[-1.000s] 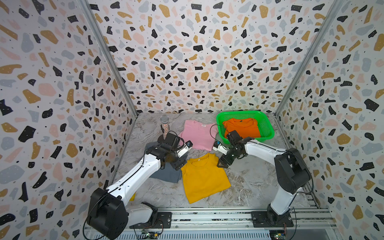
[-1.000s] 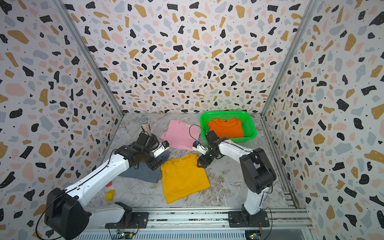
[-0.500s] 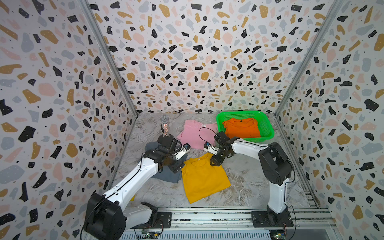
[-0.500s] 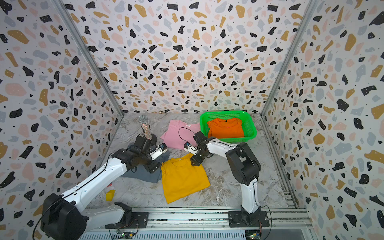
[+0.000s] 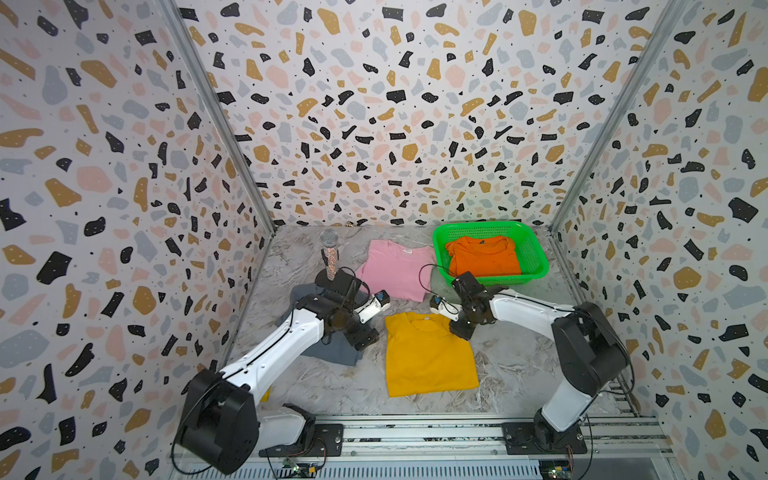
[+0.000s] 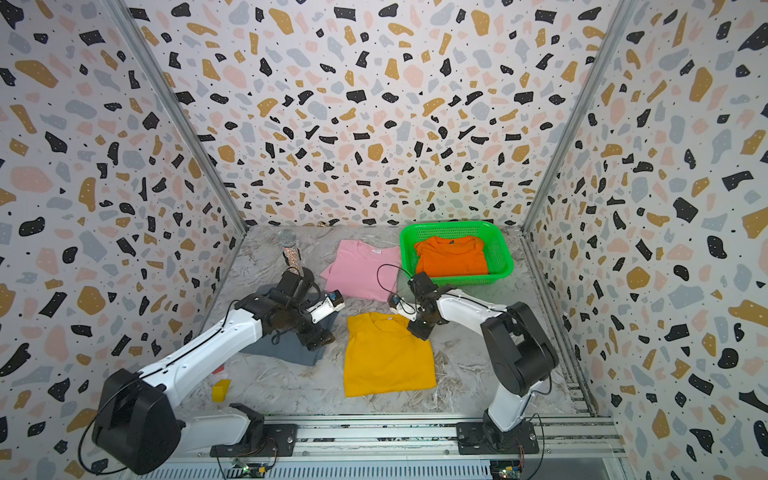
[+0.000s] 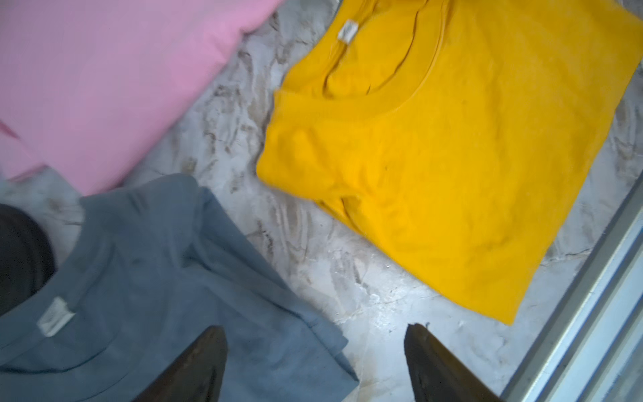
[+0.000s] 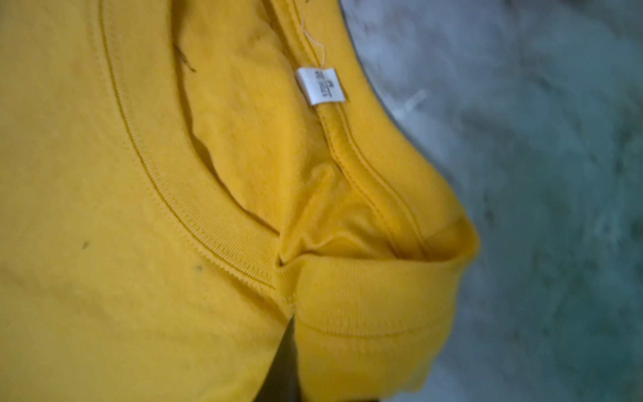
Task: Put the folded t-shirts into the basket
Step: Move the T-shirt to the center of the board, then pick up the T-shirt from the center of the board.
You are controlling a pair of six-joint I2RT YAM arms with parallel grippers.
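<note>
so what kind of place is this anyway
Probably a robot test cell: terrazzo-print panels box in a marble-look tabletop, and the left arm and right arm are bolted to an aluminium rail.

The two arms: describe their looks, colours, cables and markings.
Both the left arm and the right arm have glossy white links between bulky black round joints. Thin black cables loop at each wrist, beside a small white module. The left arm's fingers are dark and tapered.
</note>
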